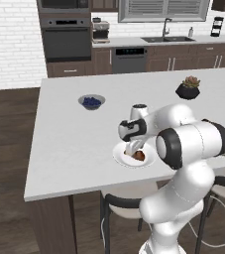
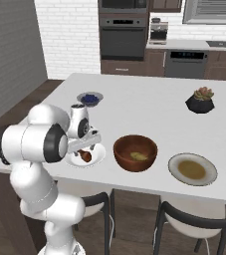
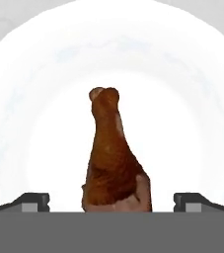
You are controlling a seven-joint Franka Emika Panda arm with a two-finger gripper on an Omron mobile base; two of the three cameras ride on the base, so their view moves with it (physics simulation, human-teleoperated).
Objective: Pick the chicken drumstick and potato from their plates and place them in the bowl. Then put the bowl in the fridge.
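Drumstick: small reddish-brown roasted chicken drumstick [image 3: 112, 158] lies flat on the plate; in the hand view its long axis runs straight away from the gripper, plump end nearest, bone tip far.
Plate: round plain white plate [image 3: 192, 128] near the counter's front edge.
Gripper: two-finger gripper [image 3: 111, 201] spread wide, fingertips [image 3: 34, 200] flanking the plump end, gripping nothing.

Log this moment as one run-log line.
phase: reach for chicken drumstick | end effector: open, straddling it | drumstick: on white plate | potato: in bowl | grey-rimmed plate: empty
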